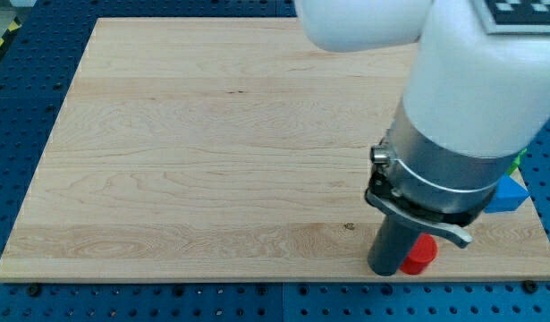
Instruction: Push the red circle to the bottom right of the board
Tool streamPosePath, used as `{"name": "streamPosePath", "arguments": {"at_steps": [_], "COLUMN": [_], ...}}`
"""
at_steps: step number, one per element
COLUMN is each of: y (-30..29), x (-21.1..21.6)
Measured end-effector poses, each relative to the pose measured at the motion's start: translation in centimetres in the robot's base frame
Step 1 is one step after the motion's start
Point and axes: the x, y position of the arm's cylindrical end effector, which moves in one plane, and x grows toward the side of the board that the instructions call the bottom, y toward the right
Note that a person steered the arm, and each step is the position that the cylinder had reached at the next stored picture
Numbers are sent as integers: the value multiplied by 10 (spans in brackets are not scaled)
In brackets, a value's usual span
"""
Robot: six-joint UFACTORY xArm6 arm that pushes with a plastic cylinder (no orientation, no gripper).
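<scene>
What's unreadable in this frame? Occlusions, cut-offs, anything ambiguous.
- Red circle, camera view: partly hidden behind the rod; full outline not visible.
- My tip, camera view: it sits at the red circle's left, but contact cannot be confirmed.
- Blue block, camera view: the arm's body covers its left part; shape unclear.
- Green block, camera view: only a sliver shows beside the arm; shape unreadable.
- Marker on the arm, camera view: cut off by the top edge.

Quick count on the board: one red circle near the bottom right corner, partly behind the rod. One blue block at the right edge, shape unclear, partly hidden by the arm. One sliver of green block just above it, shape can't tell. That's 3 blocks visible, one of each colour. One rod, one arm.
</scene>
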Motion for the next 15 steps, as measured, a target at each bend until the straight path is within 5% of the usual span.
{"name": "streamPosePath", "arguments": {"at_steps": [7,10,15], "y": [72,48,87], "x": [0,0,-39]}}
